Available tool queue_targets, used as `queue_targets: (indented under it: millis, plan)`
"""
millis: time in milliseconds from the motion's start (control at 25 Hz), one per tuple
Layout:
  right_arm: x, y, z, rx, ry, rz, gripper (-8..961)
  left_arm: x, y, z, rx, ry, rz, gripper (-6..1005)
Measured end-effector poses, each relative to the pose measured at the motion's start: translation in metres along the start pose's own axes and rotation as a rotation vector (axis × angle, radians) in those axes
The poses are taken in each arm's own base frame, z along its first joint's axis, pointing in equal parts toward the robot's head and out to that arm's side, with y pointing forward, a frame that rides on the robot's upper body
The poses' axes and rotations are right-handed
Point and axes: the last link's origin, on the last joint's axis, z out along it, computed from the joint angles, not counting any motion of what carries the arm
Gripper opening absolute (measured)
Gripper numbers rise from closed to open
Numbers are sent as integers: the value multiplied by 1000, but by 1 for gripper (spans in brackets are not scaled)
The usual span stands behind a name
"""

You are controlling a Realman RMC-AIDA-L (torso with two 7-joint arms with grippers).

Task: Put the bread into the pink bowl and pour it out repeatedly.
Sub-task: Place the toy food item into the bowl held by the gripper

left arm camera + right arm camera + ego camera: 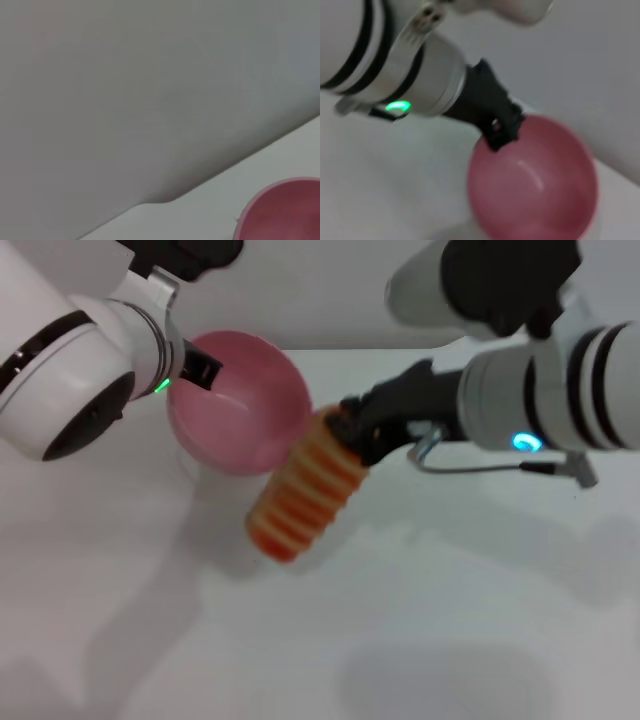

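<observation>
**Bread held at the bowl's rim, bowl tipped in the left gripper**

Head view: the right gripper (352,430), center frame, is clamped on the upper end of the bread (305,487). The loaf hangs tilted, clear of the white table (450,620), its top end just beside the rim of the pink bowl (240,400).

The bowl sits upper left of center, tipped so its opening faces the camera. The left gripper (200,368) pinches its rim.

Right wrist view only: the left gripper (501,128) biting the rim of the pink bowl (535,185), glossy and empty inside. No bread there.

Left wrist view: a sliver of pink bowl (285,210) at lower right, white table edge, plain grey wall (125,90).

Bread: orange-brown, ridged, pale cream stripes.
</observation>
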Motion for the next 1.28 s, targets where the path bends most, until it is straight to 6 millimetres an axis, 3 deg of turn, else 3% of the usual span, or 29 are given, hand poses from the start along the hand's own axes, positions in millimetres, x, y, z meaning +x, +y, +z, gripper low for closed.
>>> queue_targets:
  millis: [640,880,1280]
  plan:
    - [-12,-27,-6,190,-26,-92,78,3,27,-11,-101,15,14,34]
    - [-16,-34,-6,235,-38,-118,71,3,33,-13,-125,13,14,35]
    - [-3,-45,25,234,-24,-90,62,7,44,-24,-168,48,21,35]
